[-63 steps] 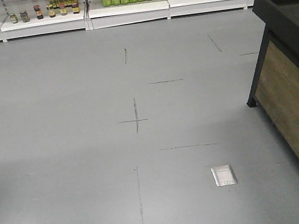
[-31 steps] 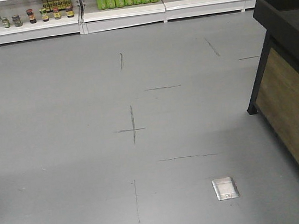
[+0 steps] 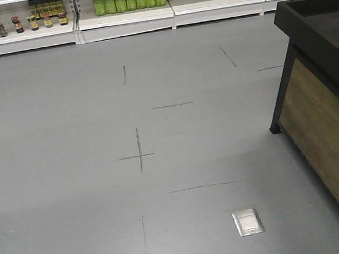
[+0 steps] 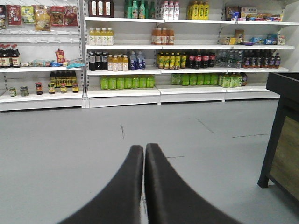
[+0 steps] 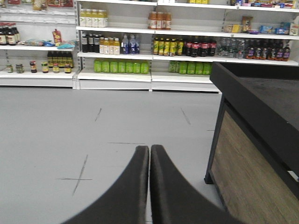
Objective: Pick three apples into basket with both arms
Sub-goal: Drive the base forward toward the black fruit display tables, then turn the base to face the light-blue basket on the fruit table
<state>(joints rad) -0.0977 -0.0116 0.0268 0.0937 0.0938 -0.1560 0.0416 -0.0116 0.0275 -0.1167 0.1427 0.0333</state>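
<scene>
Holding: nothing in either claw, as far as these views show.
Left claw (image 4: 144, 148): pinched together, its 2 black fingers (image 4: 122, 191) meeting at the tips with only a hairline between them, aimed level across the floor.
Right claw (image 5: 149, 148): the same, tip to tip, with nothing between.
Floor (image 3: 48, 148): plain grey under and ahead of both claws, with a thin dark cross (image 3: 139, 156) ahead of me and a small metal plate (image 3: 248, 222) nearer in, to my right.
Counter (image 3: 322, 31): black top with a wood side, standing on my right. It fills the right third of my right claw's view and only clips the edge of my left claw's. Its long side runs away from me, roughly along the way my claws point.
Shelves (image 4: 122, 91): far across the floor, straight ahead, stocked with green bottles (image 4: 127, 82) and other drinks and jars.
Apples: none of the 3 shows in any of my 3 views.
Basket: not in view either.
Bearing: I cannot tell where the fruit lies from my claws. My guess is the counter on my right, since the shelves ahead show only packaged goods.
Nearer arm: if that guess holds, my right, which is close beside the counter. My left is well apart from it.
Next move, as I judge it: bring the counter top square in front of me before either claw opens.
</scene>
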